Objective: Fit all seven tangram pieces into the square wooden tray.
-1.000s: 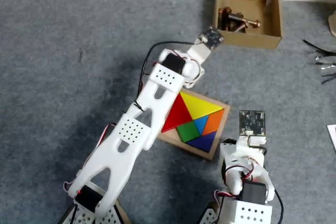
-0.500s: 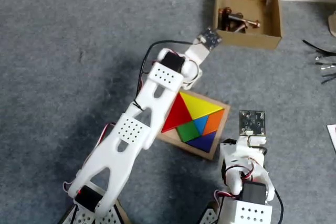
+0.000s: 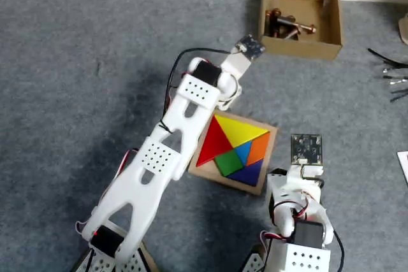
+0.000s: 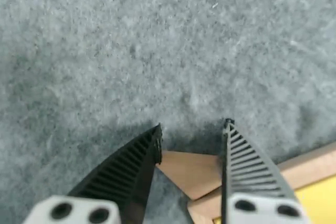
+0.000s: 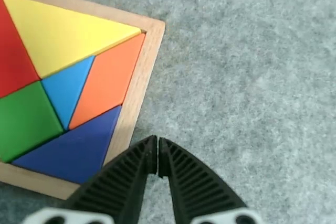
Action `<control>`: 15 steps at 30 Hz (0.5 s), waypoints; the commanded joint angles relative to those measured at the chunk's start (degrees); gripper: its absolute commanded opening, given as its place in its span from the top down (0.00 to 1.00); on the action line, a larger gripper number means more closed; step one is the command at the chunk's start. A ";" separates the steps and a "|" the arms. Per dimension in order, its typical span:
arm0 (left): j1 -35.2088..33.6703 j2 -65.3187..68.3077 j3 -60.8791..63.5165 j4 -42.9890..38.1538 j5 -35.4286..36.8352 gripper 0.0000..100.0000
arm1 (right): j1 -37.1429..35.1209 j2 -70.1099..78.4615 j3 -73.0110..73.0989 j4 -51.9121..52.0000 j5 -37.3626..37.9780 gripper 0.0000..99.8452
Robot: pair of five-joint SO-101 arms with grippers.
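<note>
Left fingers (image 4: 131,166) closed on wooden piece at tray (image 5: 137,87) corner; right fingers (image 5: 131,177) pressed together beside tray; six tangram pieces (image 3: 236,151) visible inside.

Closed fingers (image 5: 131,174) beside wooden tray (image 5: 149,51)

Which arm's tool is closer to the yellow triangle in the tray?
Left. The left tool holds a wooden piece at the tray corner next to the yellow triangle. The right tool sits shut outside the tray's edge, by the dark blue piece.
</note>
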 commanded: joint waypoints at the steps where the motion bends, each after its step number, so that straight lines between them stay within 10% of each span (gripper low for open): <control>1: -2.15 -1.36 0.04 3.69 0.00 0.82 | 0.66 -0.57 5.93 0.22 0.62 0.99; 15: -5.49 -5.67 0.13 8.18 0.09 0.98 | 0.66 -0.57 5.93 0.22 0.62 0.99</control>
